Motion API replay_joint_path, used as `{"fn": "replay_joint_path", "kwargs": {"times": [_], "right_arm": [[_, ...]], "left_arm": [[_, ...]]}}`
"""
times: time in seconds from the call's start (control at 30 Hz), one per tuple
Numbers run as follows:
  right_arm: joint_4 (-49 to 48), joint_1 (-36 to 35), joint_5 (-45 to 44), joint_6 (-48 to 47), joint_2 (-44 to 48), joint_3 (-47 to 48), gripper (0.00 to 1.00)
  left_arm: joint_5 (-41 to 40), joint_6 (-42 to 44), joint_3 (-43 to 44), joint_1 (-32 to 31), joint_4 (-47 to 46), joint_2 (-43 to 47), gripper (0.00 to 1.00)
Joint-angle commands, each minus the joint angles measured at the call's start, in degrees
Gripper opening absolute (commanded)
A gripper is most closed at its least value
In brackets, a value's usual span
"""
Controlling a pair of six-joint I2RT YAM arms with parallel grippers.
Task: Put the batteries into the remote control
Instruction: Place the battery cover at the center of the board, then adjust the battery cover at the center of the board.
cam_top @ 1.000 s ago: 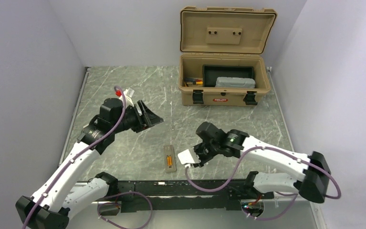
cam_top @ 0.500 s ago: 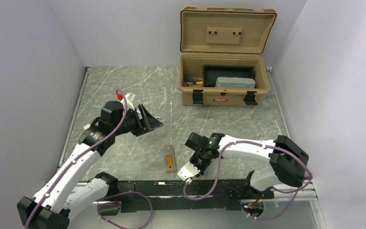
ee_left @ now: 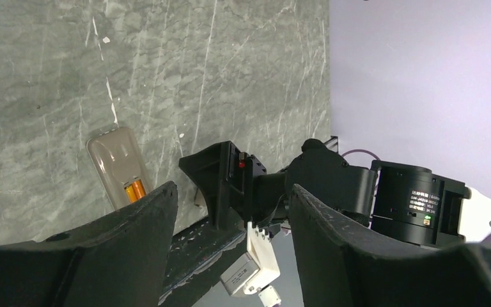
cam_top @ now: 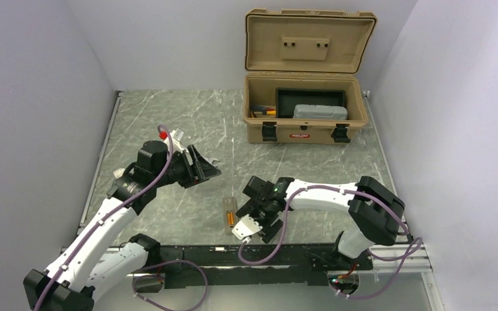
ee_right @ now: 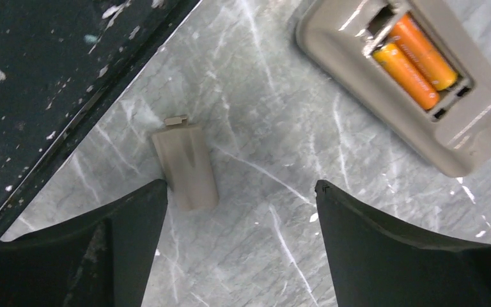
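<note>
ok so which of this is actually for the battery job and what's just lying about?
For the job:
- remote control, back up, bay open
- two batteries seated in the bay
- battery cover, loose beside the remote

Lying about:
- open toolbox at the far side
- black tray and grey case inside it
- small white piece near the left edge of the table

Pale lilac walls (cam_top: 39,97) enclose a grey marbled tabletop (cam_top: 162,116).

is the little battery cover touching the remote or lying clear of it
Apart. The right wrist view shows the battery cover lying alone, with bare marble between it and the remote.
</note>
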State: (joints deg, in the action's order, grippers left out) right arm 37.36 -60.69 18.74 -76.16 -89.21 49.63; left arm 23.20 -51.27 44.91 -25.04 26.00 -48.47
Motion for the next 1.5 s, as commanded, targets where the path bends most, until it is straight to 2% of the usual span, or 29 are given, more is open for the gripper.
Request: {"fn": "replay_joint_path", "kwargs": {"times": [0.0, 0.1, 0.17, 0.27, 0.37, 0.43, 0.5, 0.57, 0.67, 0.7, 0.73, 0.83, 0.9, 1.03, 1.07, 1.13, 1.17, 1.2, 1.23, 1.27, 1.47], "right_arm": [[-7.1, 0.4, 4.3, 5.2, 4.2, -0.1, 0.90], [-11.0, 0.6, 6.4, 11.2, 8.8, -0.8, 0.92], [-14.6, 0.7, 6.6, 18.7, 12.3, -1.2, 0.96], [-20.1, 0.7, 8.0, 28.8, 19.4, -4.1, 0.96], [-27.0, 0.7, 8.0, 41.0, 28.0, -9.1, 0.94], [-32.0, 0.7, 6.4, 50.9, 32.5, -12.2, 0.88], [-36.3, 0.5, 4.7, 59.7, 36.3, -15.3, 0.71], [-40.5, 0.5, 0.1, 69.2, 38.9, -17.4, 0.39], [-38.7, 0.4, -8.0, 83.3, 39.5, -16.6, 0.01], [-33.5, 0.4, -13.8, 93.4, 38.6, -14.9, 0.00], [-27.7, 0.6, -17.0, 97.8, 36.8, -12.2, 0.00], [-14.5, 0.7, -18.3, 102.7, 30.3, -4.1, 0.00], [-14.7, 0.7, -15.8, 106.0, 29.4, -5.2, 0.00], [-24.1, 0.9, -14.0, 115.3, 34.0, -15.0, 0.00], [-24.6, 1.2, -15.0, 117.4, 34.9, -16.7, 0.00], [-21.4, 1.5, -18.3, 120.7, 35.9, -17.7, 0.23], [-18.4, 1.6, -20.4, 121.6, 36.4, -17.5, 0.26], [-16.6, 1.5, -21.6, 122.3, 37.1, -17.5, 0.22], [-15.1, 1.5, -22.8, 123.2, 37.9, -17.7, 0.05], [-12.9, 1.6, -24.3, 125.2, 38.7, -17.8, 0.00], [-10.4, 1.5, -23.9, 132.2, 38.5, -22.5, 0.00]], "left_arm": [[0.6, 0.4, -0.1, 0.3, -1.5, 1.2, 0.67], [0.8, 0.3, -0.1, 0.4, -1.7, 0.8, 0.67], [1.0, 0.5, 0.0, 0.3, -1.8, 0.3, 0.67], [0.8, 0.6, -0.1, 0.4, -1.7, -0.1, 0.67], [0.9, 0.5, -0.5, 0.4, -2.2, -0.5, 0.67], [1.0, 0.5, -0.8, 0.4, -2.5, -0.7, 0.67], [1.1, 0.4, -1.2, 0.5, -3.0, -1.2, 0.67], [1.5, 0.4, -1.3, 0.4, -3.3, -1.6, 0.67], [0.8, 2.1, -0.4, 0.3, -2.2, -2.4, 0.62], [-0.9, 2.7, 0.4, -0.4, -0.8, -2.6, 0.58], [-3.0, 3.7, 1.2, -1.5, 0.3, -2.6, 0.56], [-7.2, 5.1, 2.2, -5.0, 2.5, -3.3, 0.42], [-8.2, 4.8, 1.6, -7.2, 1.5, -3.7, 0.27], [-11.3, 4.3, 0.7, -15.2, -2.1, -7.2, 0.01], [-12.3, 4.5, 1.2, -17.2, -2.1, -8.7, 0.00], [-14.8, 4.7, 2.2, -20.4, -1.4, -11.7, 0.00], [-15.9, 4.6, 2.3, -21.3, -1.4, -12.7, 0.00], [-16.6, 4.4, 2.0, -21.8, -1.8, -13.6, 0.00], [-16.9, 4.1, 1.6, -22.0, -2.7, -14.2, 0.00], [-17.0, 4.1, 0.9, -22.4, -3.8, -14.8, 0.00], [-18.8, 5.8, 3.9, -27.1, -5.3, -23.3, 0.00]]}}
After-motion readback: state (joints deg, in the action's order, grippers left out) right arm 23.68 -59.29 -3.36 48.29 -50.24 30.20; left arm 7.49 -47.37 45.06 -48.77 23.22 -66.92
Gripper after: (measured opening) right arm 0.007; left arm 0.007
